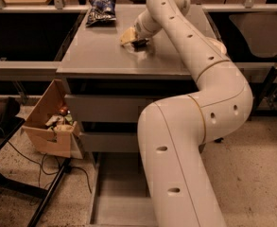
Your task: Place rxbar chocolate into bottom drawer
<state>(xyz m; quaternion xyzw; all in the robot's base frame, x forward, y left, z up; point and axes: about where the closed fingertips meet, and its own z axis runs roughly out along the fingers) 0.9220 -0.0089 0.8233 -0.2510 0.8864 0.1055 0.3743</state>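
Observation:
My gripper (pixel 132 39) is down at the grey cabinet top (pixel 100 56), near its middle. A small dark bar, the rxbar chocolate (pixel 139 44), lies right at the gripper's tip, partly hidden by it. I cannot tell whether the bar is held. The bottom drawer (pixel 116 193) is pulled out at floor level in front of the cabinet, a wide shallow grey tray, with my arm crossing in front of its right part.
A crinkled blue-and-white snack bag (pixel 101 11) lies at the back left of the cabinet top. The two upper drawers (pixel 100 109) are closed. An open cardboard box (pixel 48 126) with clutter stands left of the cabinet, with cables and a black stand leg on the floor.

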